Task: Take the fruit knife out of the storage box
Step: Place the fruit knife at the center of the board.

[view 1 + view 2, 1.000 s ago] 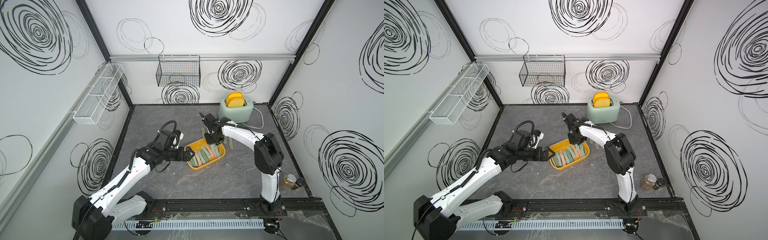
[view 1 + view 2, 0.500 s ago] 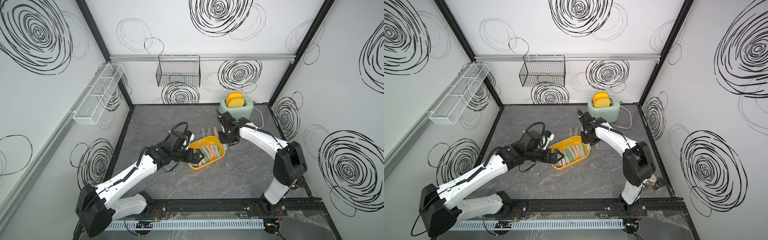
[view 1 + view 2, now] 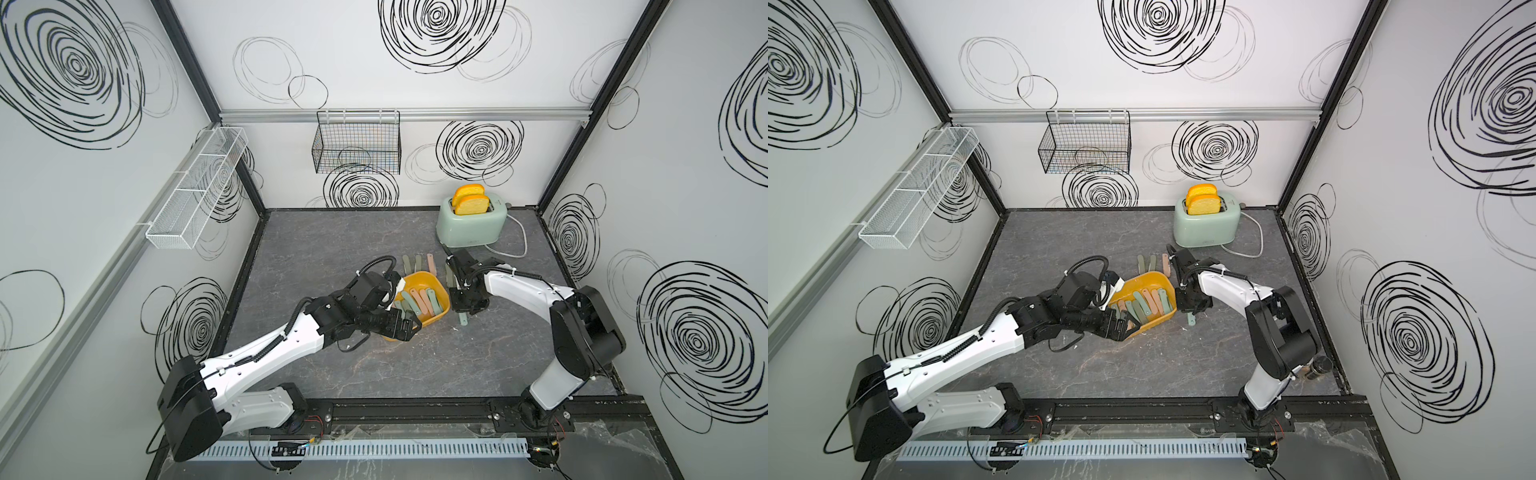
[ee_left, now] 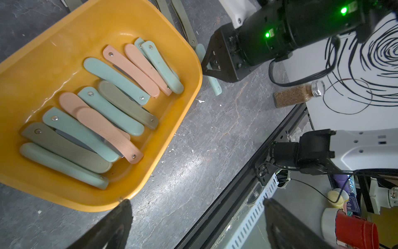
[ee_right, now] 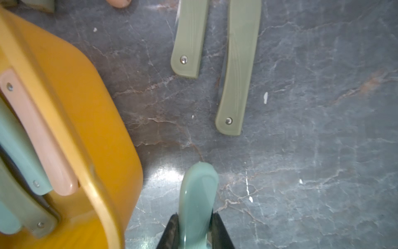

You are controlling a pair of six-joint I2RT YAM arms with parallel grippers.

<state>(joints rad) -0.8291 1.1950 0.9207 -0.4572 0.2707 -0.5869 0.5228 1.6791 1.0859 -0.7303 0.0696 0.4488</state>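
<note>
Right gripper (image 5: pixel 195 232) has carried mint fruit knife (image 5: pixel 197 194) outside storage box (image 5: pixel 90 120) — clamped.

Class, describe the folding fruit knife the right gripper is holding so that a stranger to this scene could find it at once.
Start at the mustard-yellow plastic storage box in the middle of the grey marble-patterned table. Just outside its wall, on the side facing the mint-green toaster, the right gripper clamps a pale teal folding fruit knife. It alone is gripped; the other loose knives outside the box are olive or pink.
</note>
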